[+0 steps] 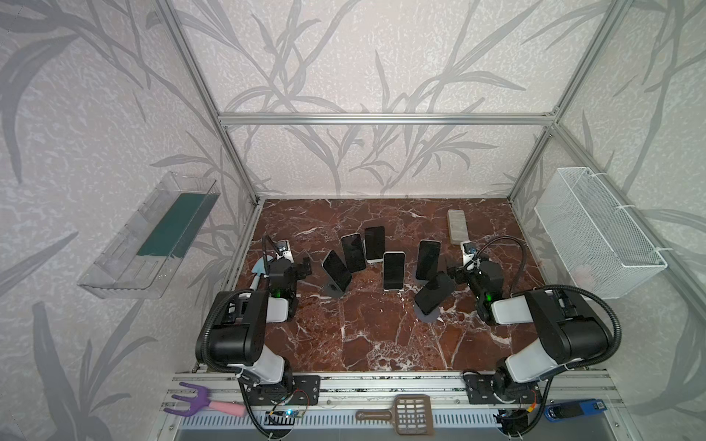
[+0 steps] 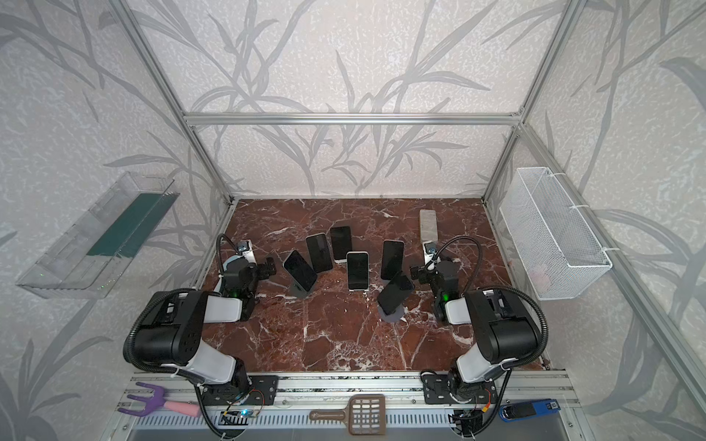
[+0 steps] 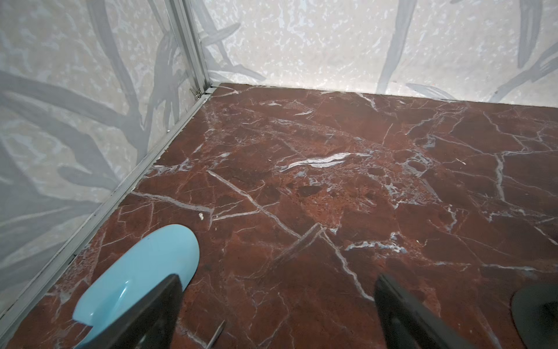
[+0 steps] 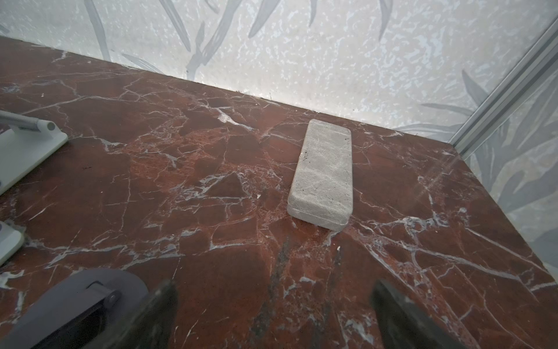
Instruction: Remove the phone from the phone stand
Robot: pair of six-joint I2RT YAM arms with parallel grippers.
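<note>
We see six dark-screened phones propped on stands across the middle of the bench (image 1: 382,343). Nearest the left edge, the left phone (image 1: 337,270) leans on a dark stand (image 1: 331,293). Just behind it the second phone (image 1: 353,252) and the third phone (image 1: 374,243) sit side by side, closest to the back edge. The white-rimmed phone (image 1: 394,271) stands at the centre, and the tall black phone (image 1: 428,259) stands next toward the right edge. The tilted phone (image 1: 435,293) leans askew on a round-footed stand (image 1: 429,316), the nearest of the group to the front edge.

The left gripper (image 3: 277,281) hangs low by the left edge, its fingers (image 3: 151,314) spread wide with nothing between them. In the left wrist view one finger overlaps a pale blue scoop (image 3: 136,272) lying at that edge — whether they touch we cannot tell. A dark stand foot (image 3: 537,314) shows near the other finger.

The right gripper (image 4: 274,285) hovers toward the right edge, just beside the tilted phone in both top views, its fingers also wide apart and empty. A hinged dark foot (image 4: 87,296) sits just beside one finger. A grey stone-like block (image 4: 323,175) lies flat near the back right corner — well apart from the phones.
</note>
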